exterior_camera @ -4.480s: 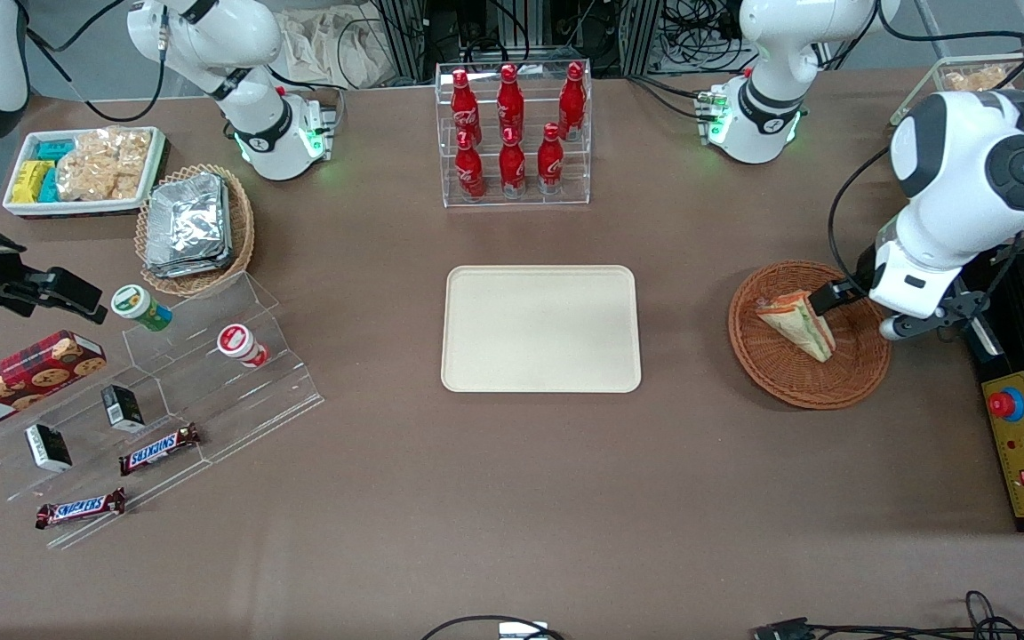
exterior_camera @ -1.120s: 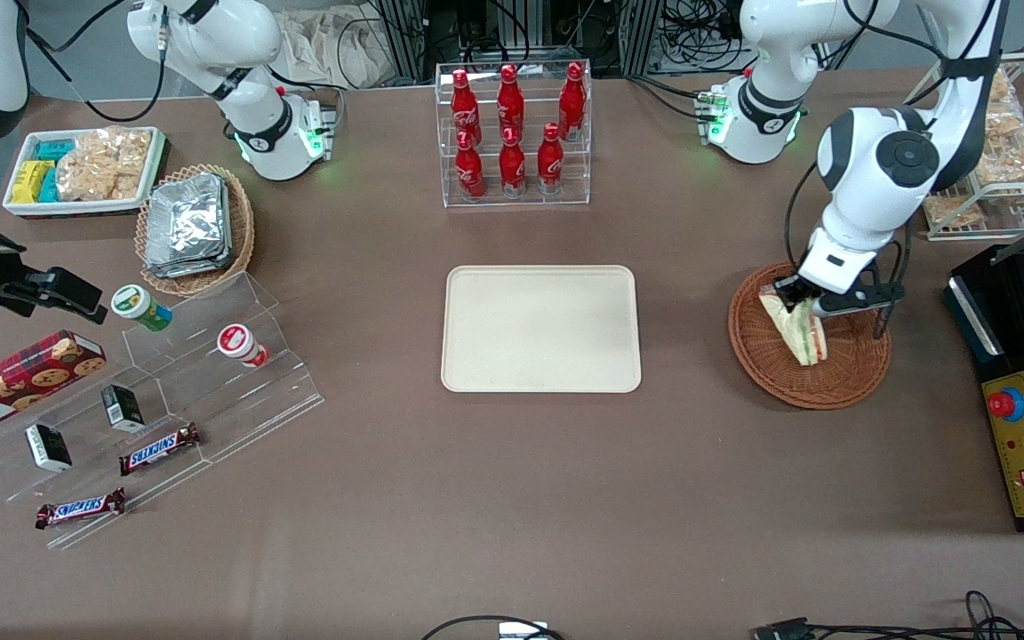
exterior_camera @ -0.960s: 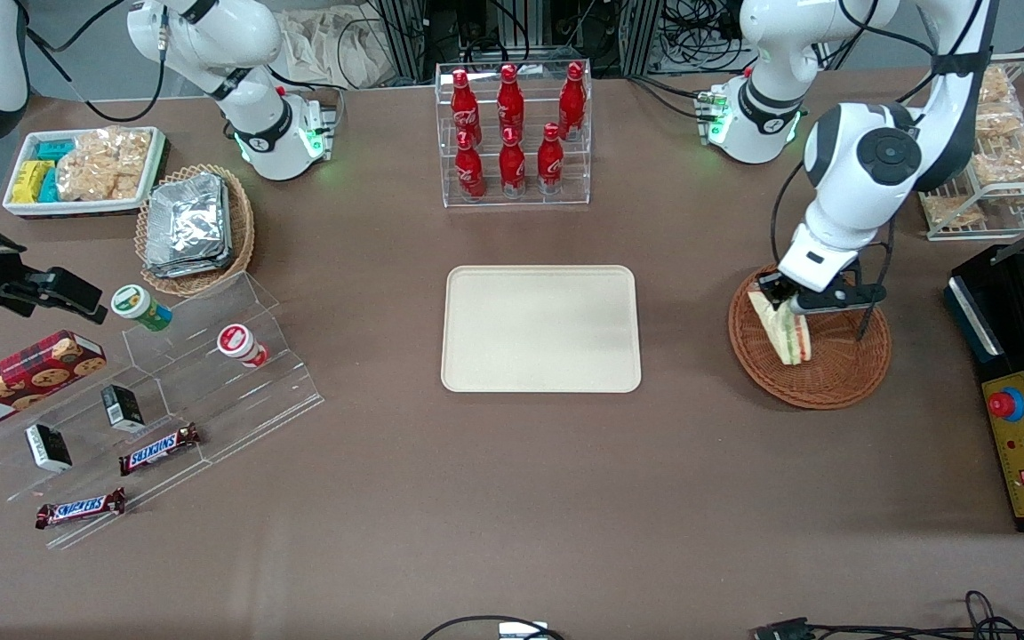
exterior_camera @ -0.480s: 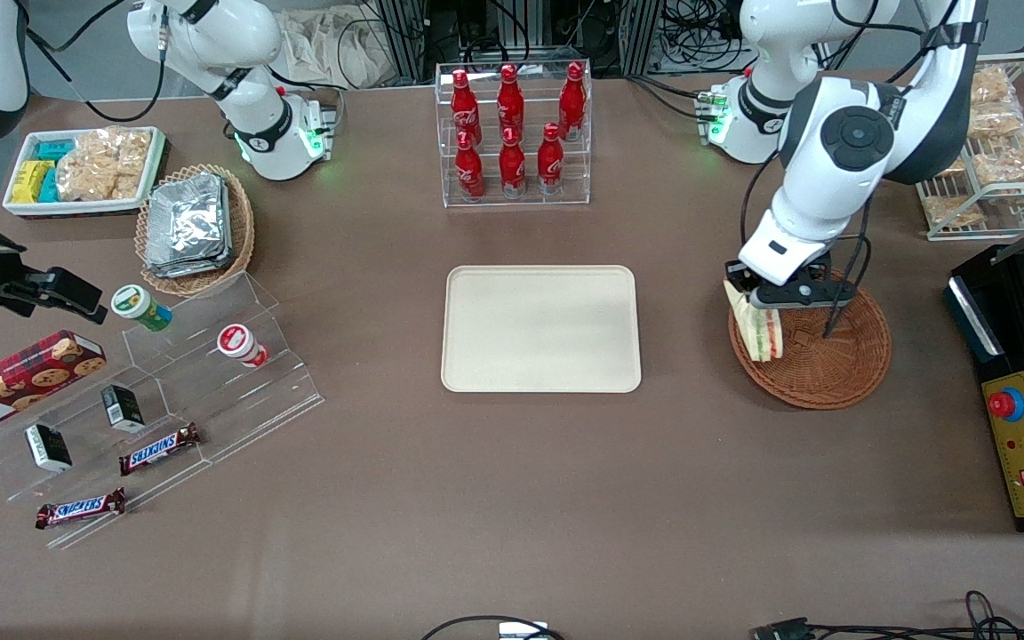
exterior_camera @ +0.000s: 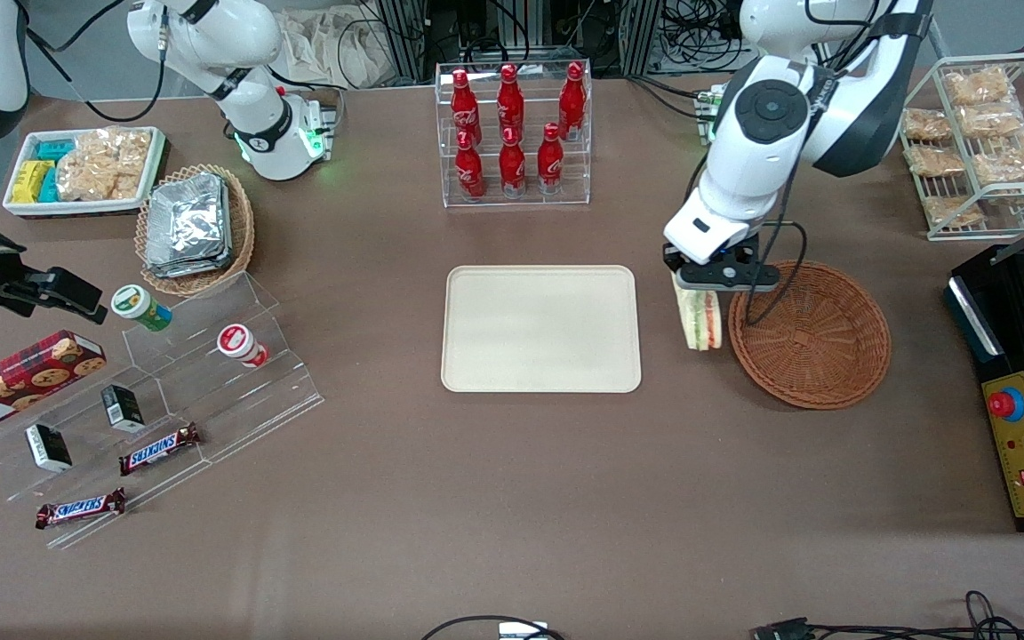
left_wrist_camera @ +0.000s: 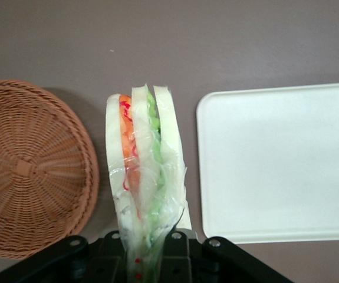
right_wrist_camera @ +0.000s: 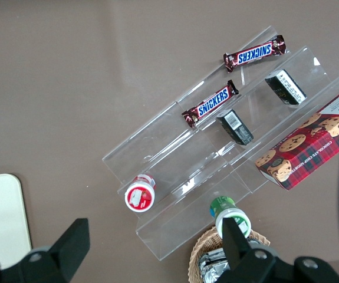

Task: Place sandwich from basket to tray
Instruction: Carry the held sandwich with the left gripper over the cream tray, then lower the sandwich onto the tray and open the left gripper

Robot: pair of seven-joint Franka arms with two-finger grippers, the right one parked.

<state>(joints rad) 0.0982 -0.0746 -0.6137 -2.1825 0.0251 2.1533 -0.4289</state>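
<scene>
The sandwich is held pinched in the claw, hung w/ long axis vertical over bare bench betw. basket & tray; tray is seen just beside it, twd the parked arm's end, so travel that way is judged next.

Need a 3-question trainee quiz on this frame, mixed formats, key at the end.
1. True or false: the sandwich is lying in the round wicker basket.
2. Multiple choice: the gripper hangs above A) the tray, B) the bare tabletop between tray and basket, C) the rack of red cola bottles.
3. Fill in: the tray holds ____ items.

Key: 1. False, the gripper holds the sandwich clear of the basket, which is empty. 2. B. 3. No.
</scene>
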